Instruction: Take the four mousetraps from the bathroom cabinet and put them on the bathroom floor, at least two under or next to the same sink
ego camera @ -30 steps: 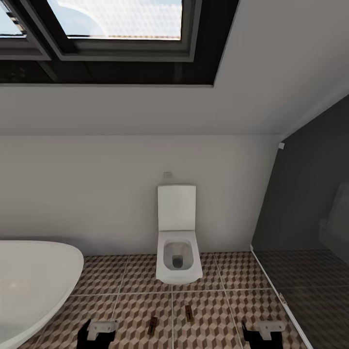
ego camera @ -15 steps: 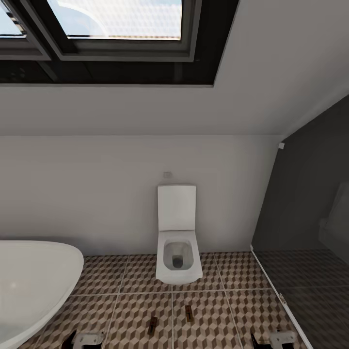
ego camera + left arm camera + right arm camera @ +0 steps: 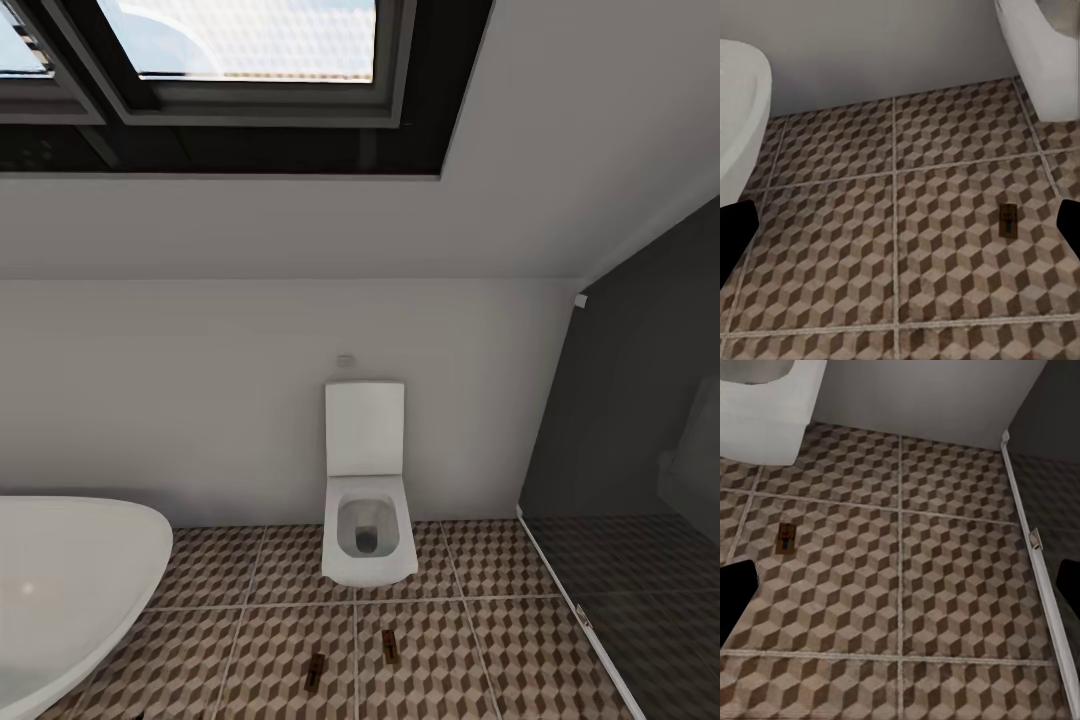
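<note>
On the floor (image 3: 270,650) in front of the toilet (image 3: 368,540), two traps lie flat on the brown cube tiles. One trap (image 3: 316,671) is a bit nearer to me and the other trap (image 3: 390,647) sits just beside it, with a grout line running between them. They are apart, not touching. I think they lie there because that is where they got put down, but I see no sink near them, so I guess they may need a new spot later. The tub (image 3: 70,590) is off to my left, white and round, and that is not the sink. A dark glass wall (image 3: 640,480) stands to my right with a pale strip along its foot. From my left wrist I look down at the tiles and see one trap (image 3: 1008,220) lying alone, well clear of the toilet's white side (image 3: 1042,52). My left fingers (image 3: 735,240) show as dark shapes at both edges of that view, wide apart with nothing between them. From my right wrist I see a trap (image 3: 786,537) too, near the toilet base (image 3: 765,412). My right fingers (image 3: 735,592) are also spread wide and hold nothing. Both hands are free, so I guess I am ready to go get more traps. No cabinet is in my sight, so I think two traps wait there and the job is about half done.
</note>
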Robot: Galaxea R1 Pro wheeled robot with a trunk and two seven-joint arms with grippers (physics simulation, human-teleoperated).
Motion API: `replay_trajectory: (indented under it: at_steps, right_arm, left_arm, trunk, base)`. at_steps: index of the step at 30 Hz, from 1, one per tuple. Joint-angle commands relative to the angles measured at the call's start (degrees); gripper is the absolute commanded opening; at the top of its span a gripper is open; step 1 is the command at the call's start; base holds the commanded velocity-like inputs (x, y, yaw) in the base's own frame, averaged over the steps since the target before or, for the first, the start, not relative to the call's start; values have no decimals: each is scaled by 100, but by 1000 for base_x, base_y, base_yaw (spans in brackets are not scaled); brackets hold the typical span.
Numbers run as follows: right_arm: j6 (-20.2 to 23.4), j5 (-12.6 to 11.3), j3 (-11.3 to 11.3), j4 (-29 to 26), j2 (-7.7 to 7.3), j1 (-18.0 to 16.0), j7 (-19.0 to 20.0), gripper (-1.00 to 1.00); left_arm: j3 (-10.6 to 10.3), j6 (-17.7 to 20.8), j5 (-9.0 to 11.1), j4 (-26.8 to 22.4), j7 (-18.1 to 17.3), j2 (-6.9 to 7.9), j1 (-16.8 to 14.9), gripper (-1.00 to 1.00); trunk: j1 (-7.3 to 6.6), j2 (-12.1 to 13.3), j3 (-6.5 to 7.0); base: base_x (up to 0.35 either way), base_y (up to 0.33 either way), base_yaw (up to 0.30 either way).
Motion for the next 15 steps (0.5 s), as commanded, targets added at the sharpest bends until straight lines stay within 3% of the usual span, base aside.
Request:
replay_trajectory:
  at_steps: [1, 8, 15]
  right_arm:
    - [-55, -1, 36, 6, 6, 29, -19, 100]
    - [-406, -1, 38, 10, 162, 338, -20, 100]
    - [-811, -1, 37, 10, 246, 581, -21, 100]
  left_arm:
    - [-51, -101, 27, 19, 24, -4, 35, 100]
    - [-51, -665, 28, 20, 35, -12, 400, 100]
    - [-51, -988, 27, 20, 38, -15, 645, 100]
  trunk:
    - [3, -8, -6]
    - [3, -8, -6]
    - [3, -8, -6]
  base:
    - [0, 0, 0]
    - [0, 0, 0]
    - [0, 0, 0]
